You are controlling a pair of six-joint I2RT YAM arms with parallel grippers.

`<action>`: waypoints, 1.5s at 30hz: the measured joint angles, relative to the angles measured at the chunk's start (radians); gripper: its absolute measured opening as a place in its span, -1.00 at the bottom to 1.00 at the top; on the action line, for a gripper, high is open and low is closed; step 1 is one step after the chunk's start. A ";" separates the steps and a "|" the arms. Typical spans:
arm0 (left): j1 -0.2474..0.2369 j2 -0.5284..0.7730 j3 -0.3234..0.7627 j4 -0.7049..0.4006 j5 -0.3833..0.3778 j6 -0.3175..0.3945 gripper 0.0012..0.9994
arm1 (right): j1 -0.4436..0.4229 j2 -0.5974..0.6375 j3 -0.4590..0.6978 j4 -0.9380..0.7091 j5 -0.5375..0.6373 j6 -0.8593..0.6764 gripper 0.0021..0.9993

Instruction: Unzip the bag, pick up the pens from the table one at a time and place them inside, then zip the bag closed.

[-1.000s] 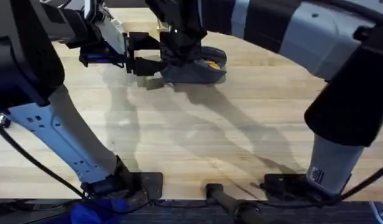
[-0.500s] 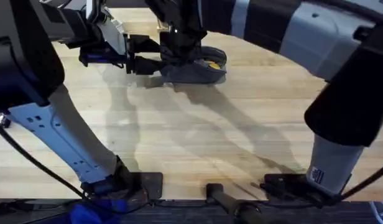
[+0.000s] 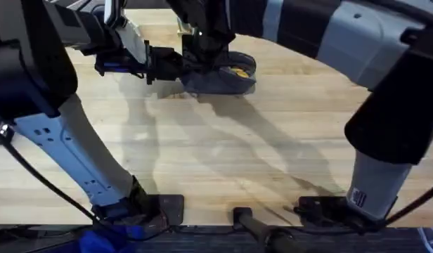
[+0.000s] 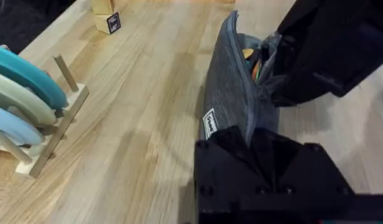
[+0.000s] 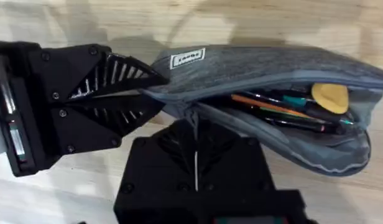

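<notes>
Now both grippers pinch the bag (unzipped), left gripper at its end, right gripper mid-zipper

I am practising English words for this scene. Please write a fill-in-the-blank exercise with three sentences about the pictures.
1. The zipper of the bag is ____, so the things inside show.
2. The left gripper is shut on the bag's ____.
3. Beside the pens in the bag lies a round ____ thing.

Missing words: open; end; yellow
</notes>
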 joint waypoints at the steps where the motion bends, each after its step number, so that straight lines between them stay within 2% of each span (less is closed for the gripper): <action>1: 0.000 0.000 0.000 0.001 0.000 0.000 -0.92 | 0.000 0.000 0.000 0.000 0.000 0.000 -0.94; 30: -0.005 0.000 -0.003 -0.001 0.000 0.000 -0.92 | -0.002 0.000 0.012 -0.097 0.000 -0.033 -0.94; 45: -0.011 0.000 -0.004 -0.002 0.000 0.000 -0.92 | -0.045 0.000 0.020 -0.187 -0.023 -0.054 -0.94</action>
